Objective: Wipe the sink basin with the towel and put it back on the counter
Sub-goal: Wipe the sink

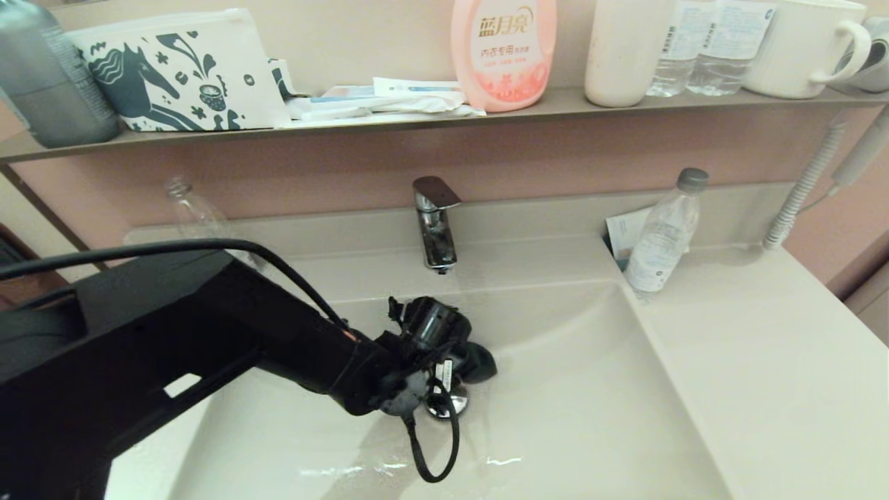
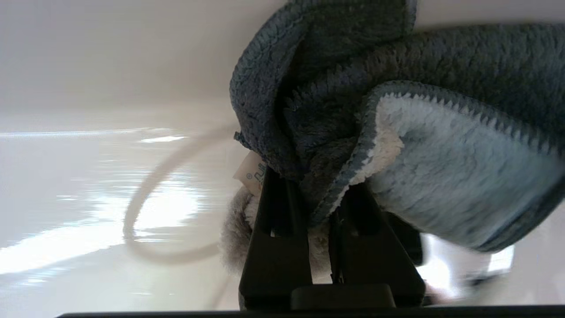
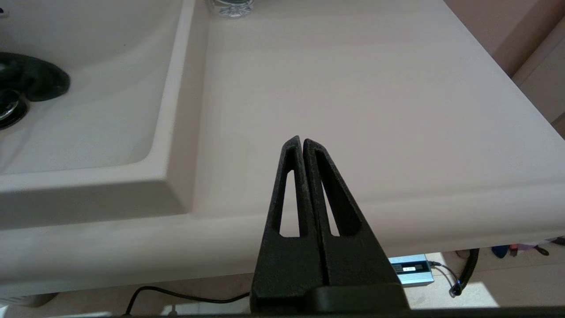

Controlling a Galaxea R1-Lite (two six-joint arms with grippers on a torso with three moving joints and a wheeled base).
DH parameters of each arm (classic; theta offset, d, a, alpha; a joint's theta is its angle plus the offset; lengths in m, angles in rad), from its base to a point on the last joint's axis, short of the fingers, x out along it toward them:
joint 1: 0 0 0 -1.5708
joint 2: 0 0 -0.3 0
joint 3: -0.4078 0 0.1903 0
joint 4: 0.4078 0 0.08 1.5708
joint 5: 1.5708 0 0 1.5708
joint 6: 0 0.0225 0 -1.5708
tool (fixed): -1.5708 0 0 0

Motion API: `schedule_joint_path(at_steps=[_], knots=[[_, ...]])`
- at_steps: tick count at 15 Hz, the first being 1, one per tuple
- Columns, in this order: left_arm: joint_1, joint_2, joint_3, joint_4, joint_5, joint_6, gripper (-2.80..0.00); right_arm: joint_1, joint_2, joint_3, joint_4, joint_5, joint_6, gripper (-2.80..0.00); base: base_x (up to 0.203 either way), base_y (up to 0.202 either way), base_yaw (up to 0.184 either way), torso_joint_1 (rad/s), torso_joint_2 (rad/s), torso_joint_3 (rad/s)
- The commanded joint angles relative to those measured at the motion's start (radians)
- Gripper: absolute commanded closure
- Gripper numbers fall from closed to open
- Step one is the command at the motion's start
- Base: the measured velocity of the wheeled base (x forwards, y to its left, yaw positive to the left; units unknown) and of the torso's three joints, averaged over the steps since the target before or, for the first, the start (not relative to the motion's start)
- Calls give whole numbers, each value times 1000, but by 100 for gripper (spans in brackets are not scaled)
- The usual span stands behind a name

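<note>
My left arm reaches down into the cream-white sink basin (image 1: 590, 417). Its gripper (image 2: 315, 185) is shut on the towel (image 2: 441, 176), a fluffy cloth with dark teal-grey and pale patches bunched over the fingertips. In the head view the towel (image 1: 480, 362) shows as a dark wad just behind the chrome drain plug (image 1: 448, 404), low against the basin floor. The wrist hides the fingers there. My right gripper (image 3: 301, 140) is shut on nothing and hovers over the front edge of the counter (image 3: 375, 88), right of the basin (image 3: 110, 110).
A chrome faucet (image 1: 434, 222) stands behind the basin. A clear water bottle (image 1: 663, 236) and a card sit at the counter's (image 1: 764, 361) back corner. A hose (image 1: 799, 201) hangs at far right. The shelf (image 1: 389, 121) above holds a horse-print pouch, a pink bottle and cups.
</note>
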Motion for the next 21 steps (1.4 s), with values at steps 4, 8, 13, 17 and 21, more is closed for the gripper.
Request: schedule_joint_path(at_steps=[4,8,13,17,21], knots=[[-102,116,-272,223,6,-112,0,0,1,0,0,0,-1,0,0,0,0,0,0,0],[-163,155,-446,388,12,-175,0,0,1,0,0,0,-1,0,0,0,0,0,0,0],[-249,95,-485,615,7,-299,0,0,1,0,0,0,-1,0,0,0,0,1,8,0],[-281,43,-390,775,-22,-408,0,0,1,0,0,0,-1,0,0,0,0,0,0,0],[-260,-57,-158,769,-26,-427,0,0,1,0,0,0,-1,0,0,0,0,0,0,0]])
